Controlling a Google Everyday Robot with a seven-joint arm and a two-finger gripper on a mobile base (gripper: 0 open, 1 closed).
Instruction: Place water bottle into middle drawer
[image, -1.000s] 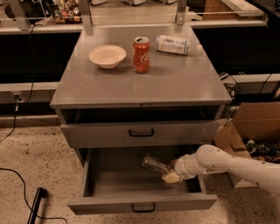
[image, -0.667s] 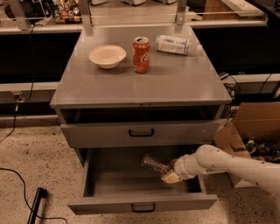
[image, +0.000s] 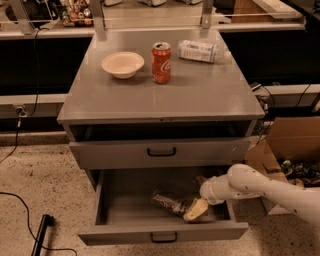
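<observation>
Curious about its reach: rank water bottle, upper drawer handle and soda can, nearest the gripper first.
The gripper: in the middle drawer.
1. water bottle, at its left.
2. upper drawer handle, above.
3. soda can, on the cabinet top.

Two bottles (water bottle (image: 167, 201), lower centre; white-labelled bottle (image: 199, 51), top); one soda can (image: 161, 62); one bowl (image: 122, 64); two drawers (upper drawer (image: 210, 151), middle drawer (image: 125, 234)); one gripper (image: 196, 209), lower centre-right, inside middle drawer.

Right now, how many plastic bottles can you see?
2: the clear ribbed water bottle lies in the open grey middle drawer by the gripper; a white-labelled bottle lies on the cabinet top.
</observation>
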